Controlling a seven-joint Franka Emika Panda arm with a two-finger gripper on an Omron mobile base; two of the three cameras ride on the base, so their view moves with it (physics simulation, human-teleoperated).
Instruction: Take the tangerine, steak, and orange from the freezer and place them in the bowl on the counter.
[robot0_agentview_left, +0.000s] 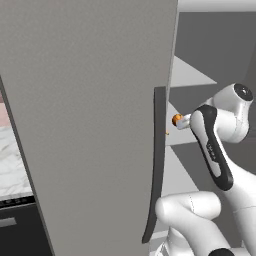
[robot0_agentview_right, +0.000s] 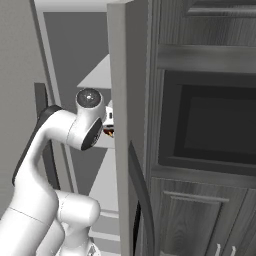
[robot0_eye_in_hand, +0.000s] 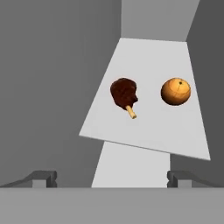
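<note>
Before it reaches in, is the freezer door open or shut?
Open: the freezer door is swung aside, exposing a shelf with the steak.

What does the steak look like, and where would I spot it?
Look into the open grey freezer, at the pale shelf in the hand view. The steak lies there beside a round orange fruit; it alone is dark maroon and lumpy, with a small pale bone sticking out.

Dark wood-grain cabinets (robot0_agentview_right: 200, 220) at right, panelled doors below, small pale handles (robot0_agentview_right: 218, 249) near bottom edge; dark built-in oven (robot0_agentview_right: 215, 125) recessed between them; pink wall (robot0_agentview_left: 4, 112) at far left above; flat even light, no windows
</note>
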